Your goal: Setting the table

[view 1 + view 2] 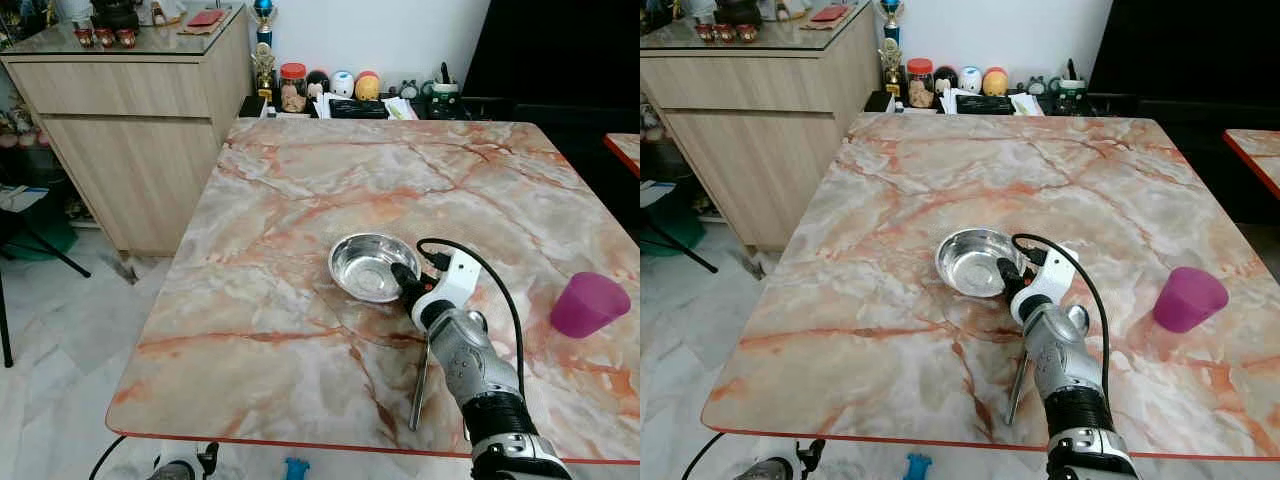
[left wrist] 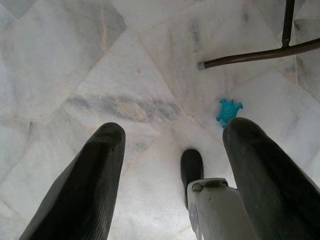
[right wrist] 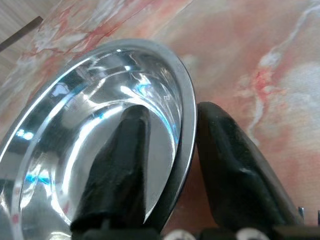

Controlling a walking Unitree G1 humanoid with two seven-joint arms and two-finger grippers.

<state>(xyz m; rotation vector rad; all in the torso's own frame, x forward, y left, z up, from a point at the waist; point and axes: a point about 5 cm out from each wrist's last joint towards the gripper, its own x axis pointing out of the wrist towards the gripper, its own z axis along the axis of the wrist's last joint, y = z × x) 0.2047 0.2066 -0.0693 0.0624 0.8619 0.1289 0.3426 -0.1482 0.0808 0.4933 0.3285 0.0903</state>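
From the head views, the steel bowl (image 1: 368, 266) sits near the middle of the marble table (image 1: 300, 200), with the right gripper (image 1: 405, 280) at its near rim, a metal utensil (image 1: 420, 385) lying beside the arm and a purple cup (image 1: 588, 304) well off to the right. The left wrist view shows the left gripper (image 2: 172, 165) with fingers spread apart over the tiled floor (image 2: 100, 60), near a small blue toy (image 2: 229, 110). In the right wrist view, the right gripper's fingers (image 3: 120, 165) straddle the bowl's rim, one inside and one outside.

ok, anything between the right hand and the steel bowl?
No. The right hand is already at the steel bowl, one finger inside and one outside its rim. Nothing visible sits between them.
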